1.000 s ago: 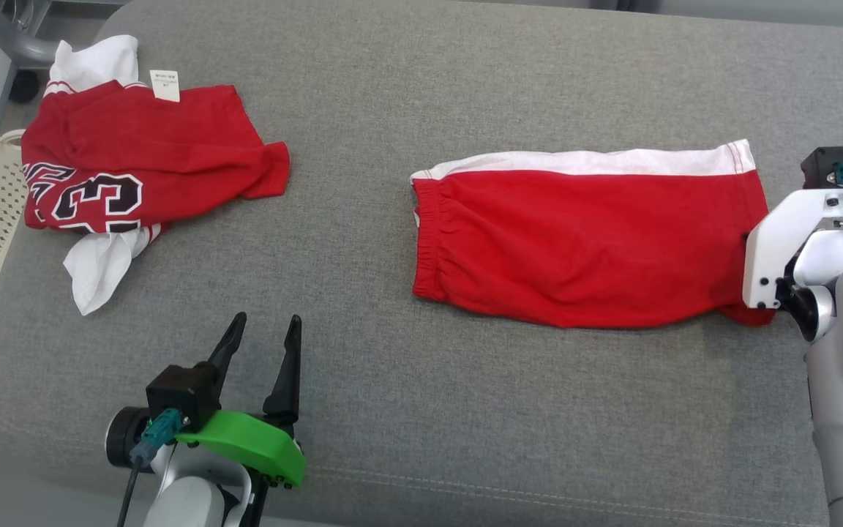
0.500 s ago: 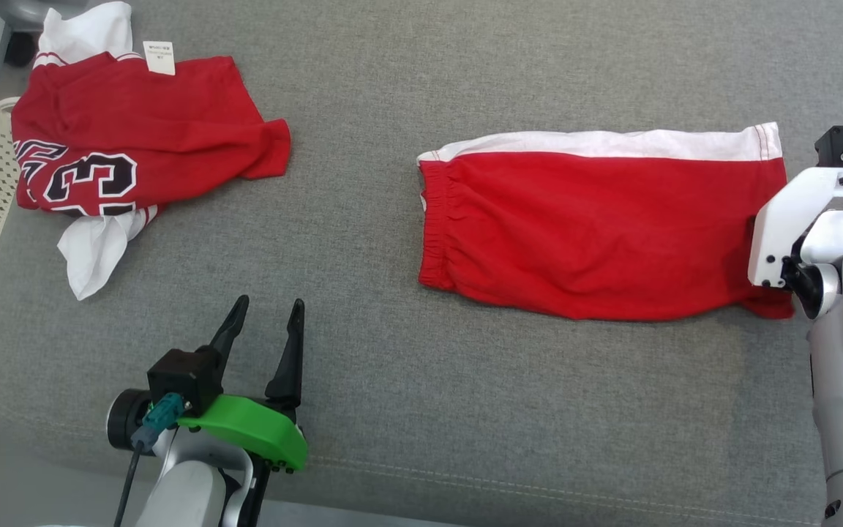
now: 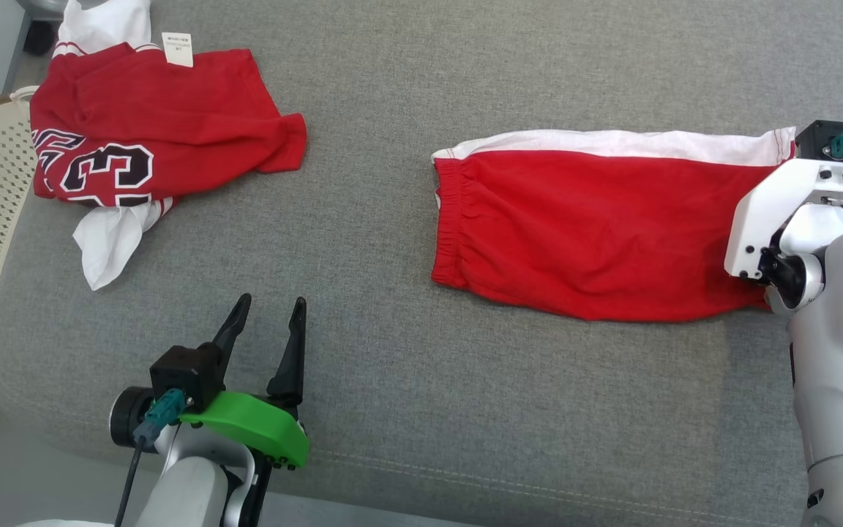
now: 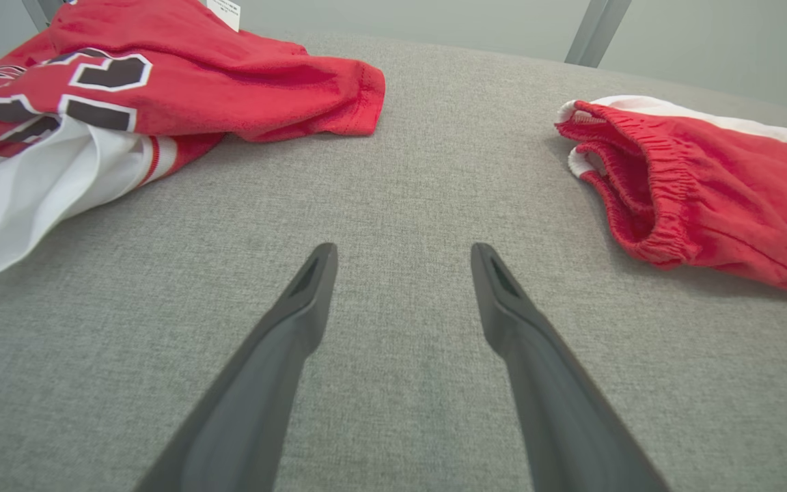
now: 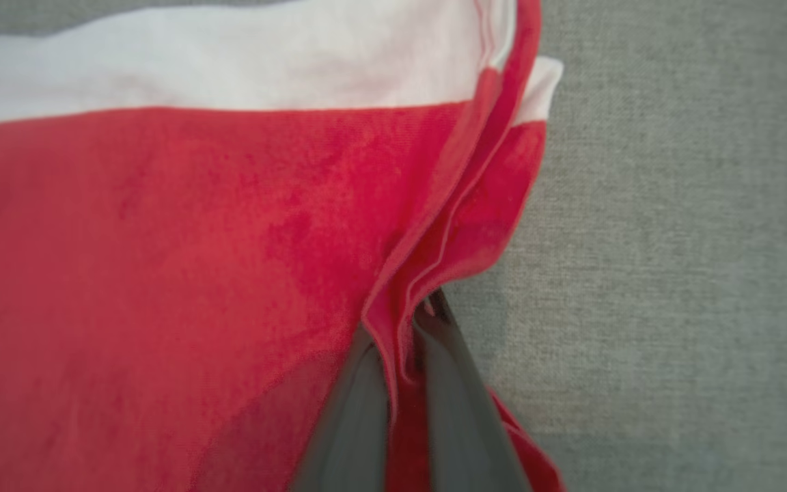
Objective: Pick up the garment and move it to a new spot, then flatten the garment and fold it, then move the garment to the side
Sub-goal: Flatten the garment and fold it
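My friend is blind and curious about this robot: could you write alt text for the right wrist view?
The right end effector pinches a fold at the edge of the red shorts between its two dark fingers. The shorts have a white band along the top and lie on a grey fabric surface, seen to the right.

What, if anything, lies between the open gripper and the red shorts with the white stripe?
Nothing visible. Only bare grey upholstered surface separates the left gripper from the red-and-white shorts. The crumpled red numbered jersey lies off to the side. The right gripper pinches the shorts' far hem.
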Tool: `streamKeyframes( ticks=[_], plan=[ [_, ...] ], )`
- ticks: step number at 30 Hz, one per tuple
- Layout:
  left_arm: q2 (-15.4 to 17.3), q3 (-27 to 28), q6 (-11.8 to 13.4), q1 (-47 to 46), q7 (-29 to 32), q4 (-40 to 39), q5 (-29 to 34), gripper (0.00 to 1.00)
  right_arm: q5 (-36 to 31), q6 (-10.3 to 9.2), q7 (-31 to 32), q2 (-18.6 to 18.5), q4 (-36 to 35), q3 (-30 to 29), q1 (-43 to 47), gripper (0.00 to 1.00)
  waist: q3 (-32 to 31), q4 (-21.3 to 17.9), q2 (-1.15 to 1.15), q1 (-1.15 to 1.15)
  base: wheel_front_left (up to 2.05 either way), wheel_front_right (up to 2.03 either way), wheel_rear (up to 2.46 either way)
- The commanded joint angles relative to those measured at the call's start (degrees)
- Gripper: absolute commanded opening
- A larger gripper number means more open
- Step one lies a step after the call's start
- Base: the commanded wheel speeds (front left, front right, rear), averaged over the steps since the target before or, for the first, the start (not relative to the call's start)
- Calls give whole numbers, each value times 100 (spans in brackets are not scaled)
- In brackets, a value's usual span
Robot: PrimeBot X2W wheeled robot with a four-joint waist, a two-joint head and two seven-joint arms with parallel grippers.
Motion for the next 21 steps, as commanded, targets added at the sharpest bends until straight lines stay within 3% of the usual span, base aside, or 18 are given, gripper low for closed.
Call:
streamKeyframes(
  ticks=[1, 21],
  plan=[
    [18, 0, 20, -65, -42, 12, -21, 100, 20, 0, 98, 62, 175, 10, 143, 0, -5, 2, 0, 0, 0, 0, 0],
    [83, -29, 119, 3, -45, -9, -146, 100, -419, -5, 291, -771, -497, -204, 79, 0, -185, -82, 0, 0, 0, 0, 0]
  ],
)
